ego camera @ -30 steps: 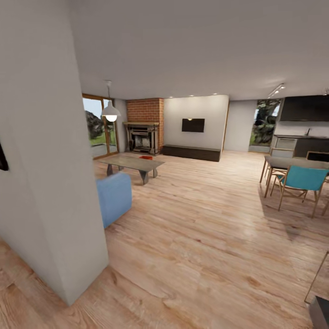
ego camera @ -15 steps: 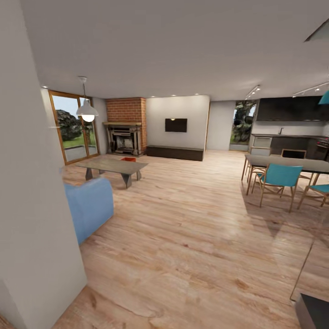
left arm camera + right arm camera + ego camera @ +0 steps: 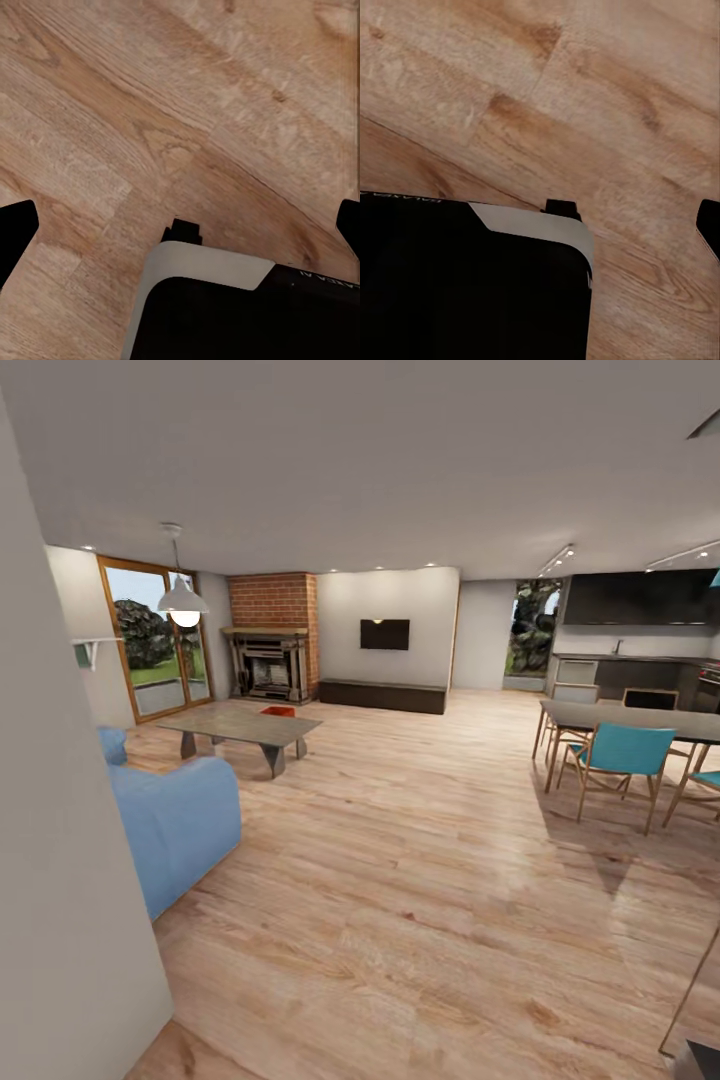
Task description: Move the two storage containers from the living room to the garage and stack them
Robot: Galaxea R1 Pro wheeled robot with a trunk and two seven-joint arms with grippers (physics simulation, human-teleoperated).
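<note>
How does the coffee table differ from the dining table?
The coffee table is low, on stout dark legs, with no chairs; the dining table stands taller on thin legs, with teal chairs around it. The coffee table sits by the sofa, the dining table near the kitchen. Both have grey tops.

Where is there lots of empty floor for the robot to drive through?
The widest bare stretch of wood floor runs between the blue sofa and the dining table with its teal chairs. It is tighter around the coffee table near the fireplace.
</note>
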